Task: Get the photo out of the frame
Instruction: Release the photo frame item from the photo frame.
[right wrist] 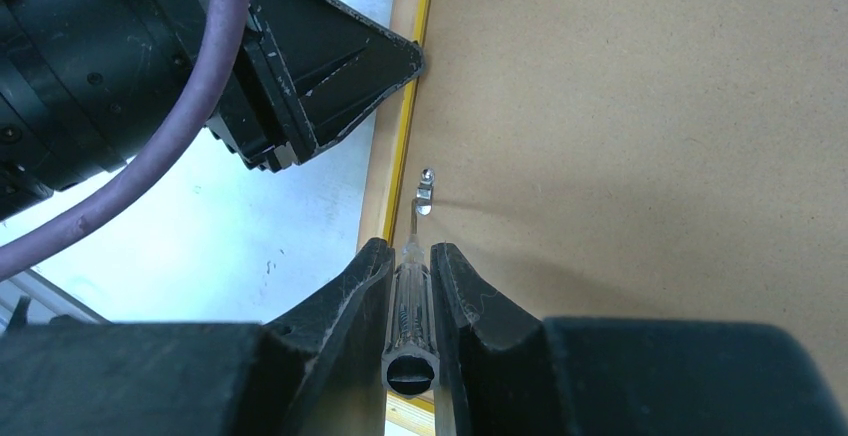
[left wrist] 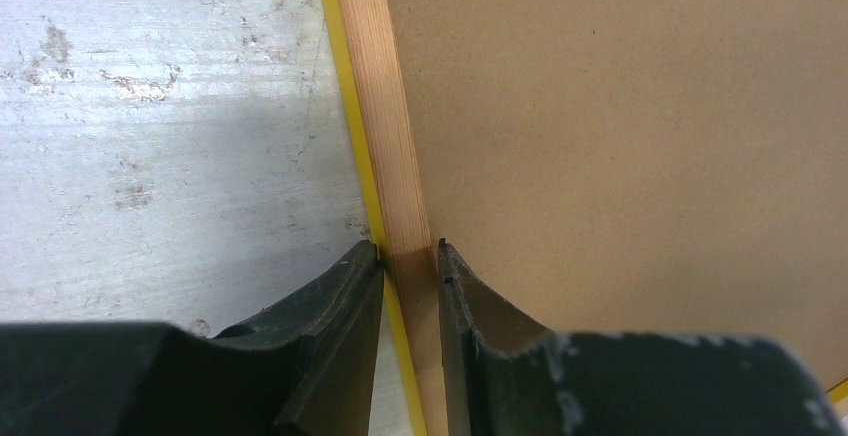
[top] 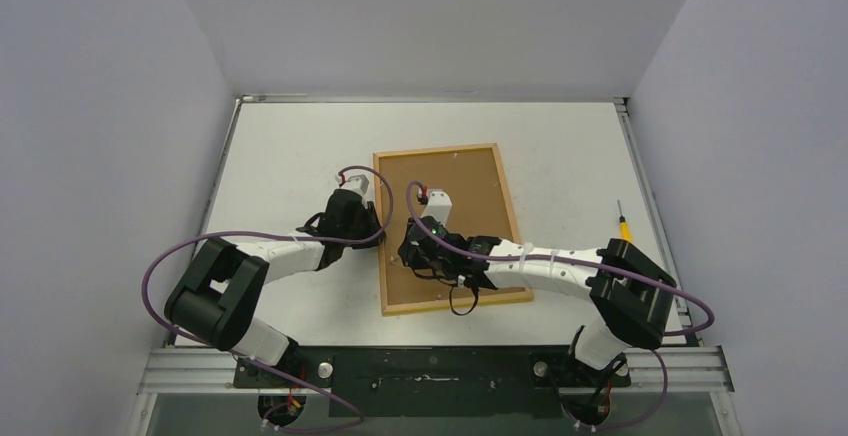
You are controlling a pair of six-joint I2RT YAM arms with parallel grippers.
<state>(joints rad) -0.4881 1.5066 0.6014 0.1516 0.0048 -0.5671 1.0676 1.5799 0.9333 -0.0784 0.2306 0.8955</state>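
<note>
The frame (top: 470, 186) lies face down on the table, brown fibreboard backing up, with a light wood rim and a thin yellow edge. The photo is hidden beneath the backing. My left gripper (top: 378, 239) is shut on the frame's left wood rim (left wrist: 385, 106), one finger outside it and one on the backing (left wrist: 620, 106). My right gripper (top: 408, 251) is shut on a clear-handled screwdriver (right wrist: 410, 306). Its thin tip touches a small metal tab (right wrist: 425, 191) near the backing's left edge. The left gripper's black fingers (right wrist: 380, 56) show just beyond that tab.
A small yellow-handled screwdriver (top: 623, 224) lies on the table to the right of the frame. The white table (top: 290, 146) has walls on three sides. Purple cables loop beside both arms.
</note>
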